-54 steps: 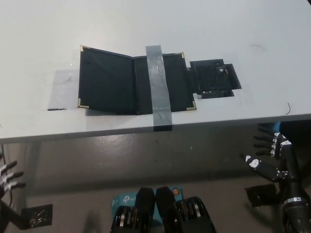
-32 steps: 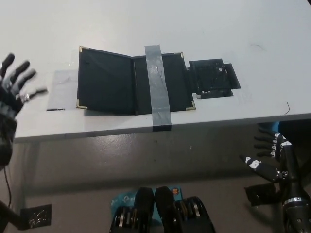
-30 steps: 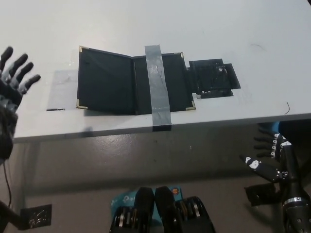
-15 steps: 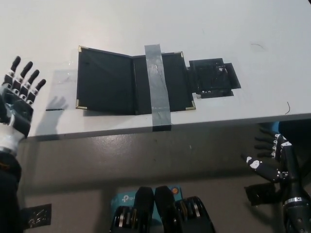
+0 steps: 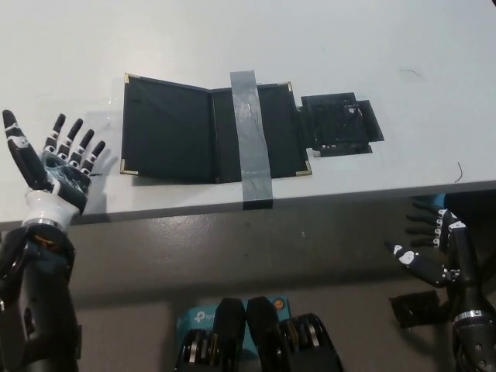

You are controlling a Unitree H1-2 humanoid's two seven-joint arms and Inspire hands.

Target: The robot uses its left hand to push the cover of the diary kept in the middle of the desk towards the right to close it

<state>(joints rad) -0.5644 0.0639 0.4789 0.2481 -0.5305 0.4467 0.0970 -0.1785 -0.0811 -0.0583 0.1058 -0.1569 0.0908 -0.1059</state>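
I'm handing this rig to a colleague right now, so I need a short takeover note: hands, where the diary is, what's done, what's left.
Left hand: open, palm up, fingers spread, over the desk near its front edge, left of the diary, not touching it.
Right hand: open, resting below the desk edge at the lower right.
Diary: lying open mid-desk; grey tape strip holds its right half down; the left cover is free.
Done: left hand brought beside the diary.
Left: get under or against the left cover and push it rightward until it closes.

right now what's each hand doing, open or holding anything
Left hand: open, fingers spread, holding nothing, just left of the diary.
Right hand: open, holding nothing, resting below the desk edge.
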